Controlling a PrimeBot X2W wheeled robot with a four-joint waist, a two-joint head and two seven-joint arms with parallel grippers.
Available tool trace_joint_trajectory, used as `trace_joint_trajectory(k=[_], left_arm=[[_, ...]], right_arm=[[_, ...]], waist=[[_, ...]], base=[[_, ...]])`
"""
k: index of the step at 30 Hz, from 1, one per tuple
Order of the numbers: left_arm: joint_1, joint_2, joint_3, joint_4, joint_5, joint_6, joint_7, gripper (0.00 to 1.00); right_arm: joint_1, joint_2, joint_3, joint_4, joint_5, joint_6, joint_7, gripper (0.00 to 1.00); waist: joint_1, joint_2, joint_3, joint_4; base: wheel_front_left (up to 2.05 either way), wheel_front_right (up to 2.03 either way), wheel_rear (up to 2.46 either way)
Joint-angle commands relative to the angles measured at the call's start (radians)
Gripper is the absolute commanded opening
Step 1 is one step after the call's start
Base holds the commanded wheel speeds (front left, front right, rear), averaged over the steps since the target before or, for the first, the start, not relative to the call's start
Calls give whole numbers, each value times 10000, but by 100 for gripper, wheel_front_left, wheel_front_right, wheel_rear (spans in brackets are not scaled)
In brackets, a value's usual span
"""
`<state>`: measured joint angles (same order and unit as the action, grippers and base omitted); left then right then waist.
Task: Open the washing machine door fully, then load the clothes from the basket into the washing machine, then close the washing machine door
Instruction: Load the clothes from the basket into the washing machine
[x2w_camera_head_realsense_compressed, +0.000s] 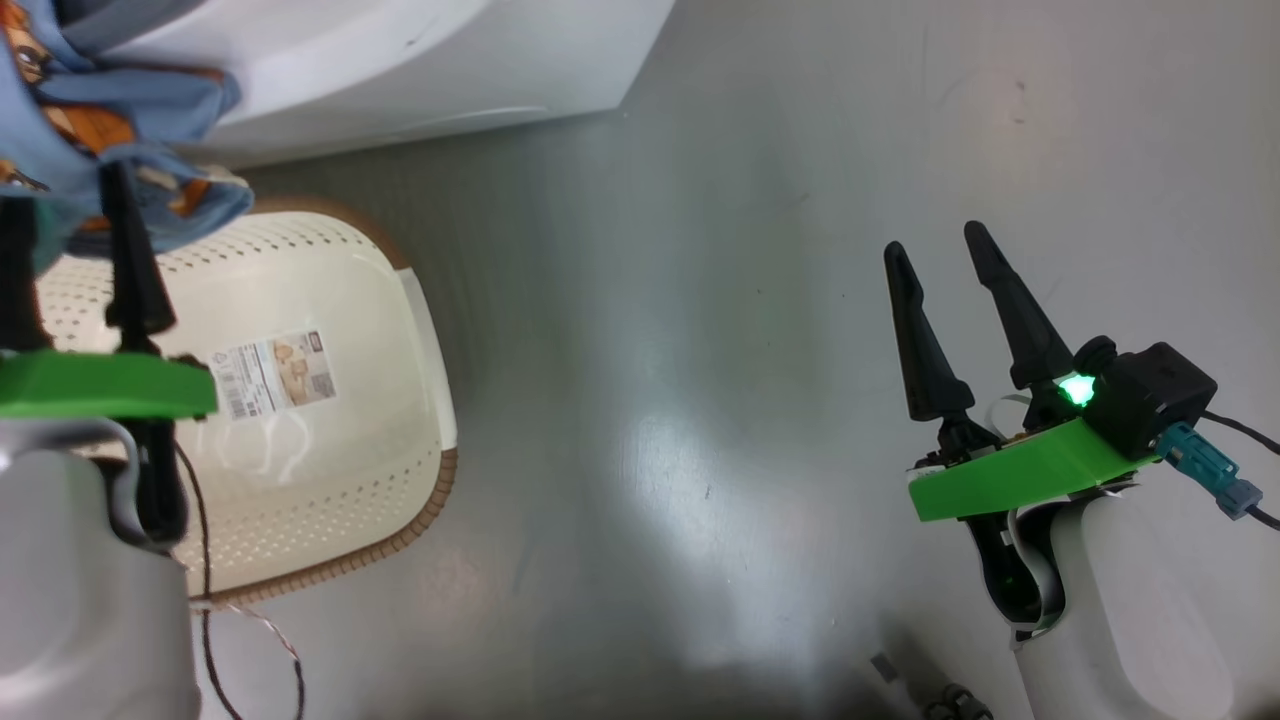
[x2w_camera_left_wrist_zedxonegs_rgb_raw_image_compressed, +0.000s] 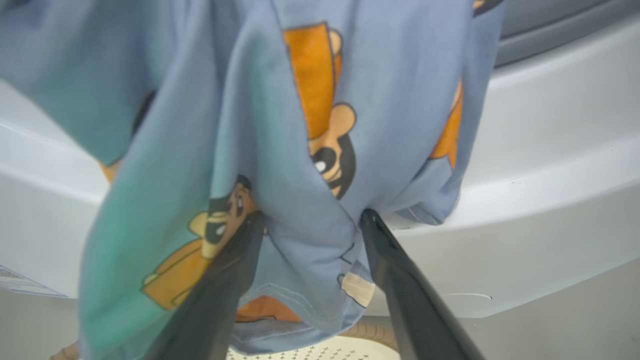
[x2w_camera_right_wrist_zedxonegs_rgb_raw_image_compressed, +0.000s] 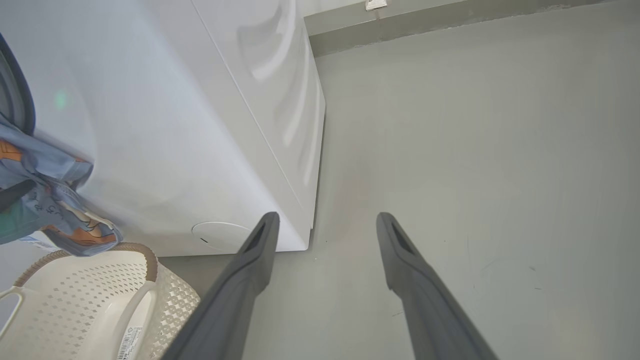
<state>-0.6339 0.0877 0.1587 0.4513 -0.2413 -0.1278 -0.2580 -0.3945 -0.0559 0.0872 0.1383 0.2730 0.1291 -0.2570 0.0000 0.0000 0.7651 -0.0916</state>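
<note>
A light blue cartoon-print garment of the clothes (x2w_camera_left_wrist_zedxonegs_rgb_raw_image_compressed: 280, 150) hangs down the front of the white washing machine (x2w_camera_right_wrist_zedxonegs_rgb_raw_image_compressed: 200, 125), from the grey gasket at its opening. My left gripper (x2w_camera_left_wrist_zedxonegs_rgb_raw_image_compressed: 312, 216) stands open, its fingertips spread against the lower folds of the cloth, above the basket (x2w_camera_head_realsense_compressed: 420, 330). In the head view the clothes (x2w_camera_head_realsense_compressed: 110, 110) hang beyond the left gripper's fingertips at the upper left. The basket's floor shows bare, with its label sticker (x2w_camera_head_realsense_compressed: 275, 375). My right gripper (x2w_camera_head_realsense_compressed: 934, 240) is open over the floor at the right, holding nothing. The washing machine door is out of view.
The washing machine's front corner (x2w_camera_head_realsense_compressed: 620, 100) and its small round flap (x2w_camera_right_wrist_zedxonegs_rgb_raw_image_compressed: 220, 235) stand close behind the basket (x2w_camera_right_wrist_zedxonegs_rgb_raw_image_compressed: 75, 295). Grey floor (x2w_camera_head_realsense_compressed: 700, 350) stretches between the basket and my right arm. A wall base (x2w_camera_right_wrist_zedxonegs_rgb_raw_image_compressed: 450, 20) runs behind the machine.
</note>
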Motion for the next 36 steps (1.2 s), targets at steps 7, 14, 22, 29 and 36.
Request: trace_joint_trajectory(k=[7, 14, 22, 29, 36], left_arm=[[-760, 772, 470, 475, -289, -29, -38, 97], [-981, 1050, 360, 341, -268, -29, -38, 0], [-699, 1021, 223, -48, -140, -29, -38, 0], [-258, 860, 67, -422, -35, -29, -38, 0], [-60, 872, 37, -928, -30, -29, -38, 0]], right_arm=[[42, 57, 176, -316, 126, 16, -48, 100], [-7, 57, 157, -285, 241, 16, -48, 100], [-69, 57, 167, -197, 251, 16, -48, 100], [-29, 57, 195, -60, 286, 16, -48, 100], [-6, 57, 266, 4, 323, 16, -48, 100]], waist=[[0, 0, 471, -160], [0, 0, 479, -136], [0, 0, 209, -51], [0, 0, -187, 56], [0, 0, -453, 74]], base=[[0, 0, 0], [0, 0, 0], [0, 0, 0], [0, 0, 0], [0, 0, 0]])
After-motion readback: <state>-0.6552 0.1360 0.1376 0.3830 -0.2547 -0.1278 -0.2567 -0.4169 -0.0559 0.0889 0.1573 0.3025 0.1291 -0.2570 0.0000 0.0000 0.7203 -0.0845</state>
